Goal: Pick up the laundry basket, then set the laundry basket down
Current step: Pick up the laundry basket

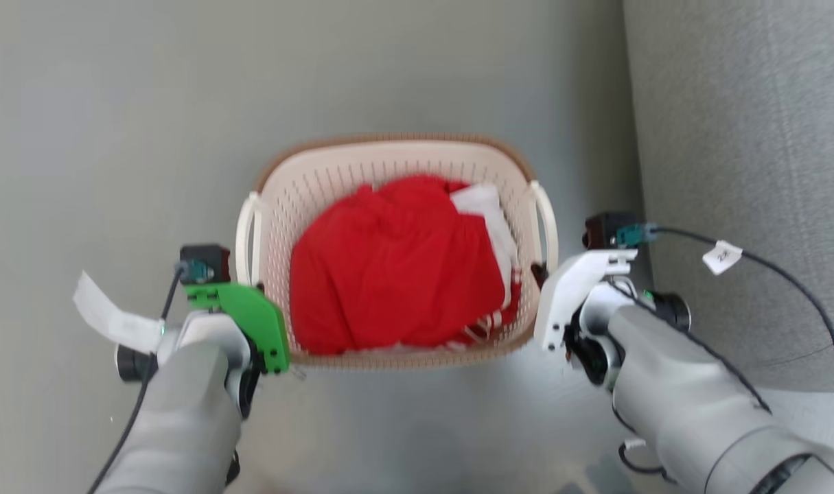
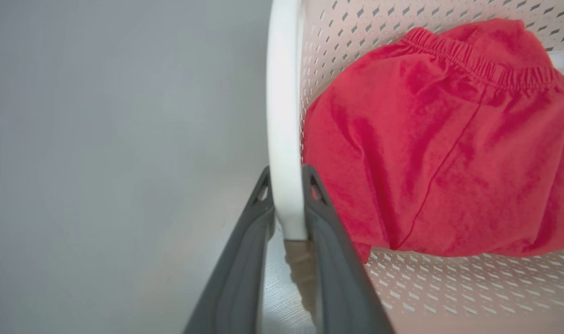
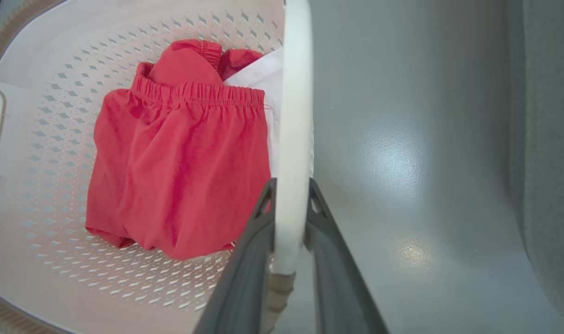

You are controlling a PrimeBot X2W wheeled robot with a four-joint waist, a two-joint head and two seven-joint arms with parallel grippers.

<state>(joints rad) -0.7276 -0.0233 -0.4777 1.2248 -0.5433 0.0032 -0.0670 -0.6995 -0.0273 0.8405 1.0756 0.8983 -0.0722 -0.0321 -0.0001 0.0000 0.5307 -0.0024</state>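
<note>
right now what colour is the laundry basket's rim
Brown, woven-look rim on the cream laundry basket; head view shows it best.

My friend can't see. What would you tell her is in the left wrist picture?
The jaws of the left gripper are shut on the white handle of the laundry basket. A red garment lies inside the basket, and plain grey floor is on the left.

Bright even light, glare on the floor (image 3: 393,157), head view blurred.
</note>
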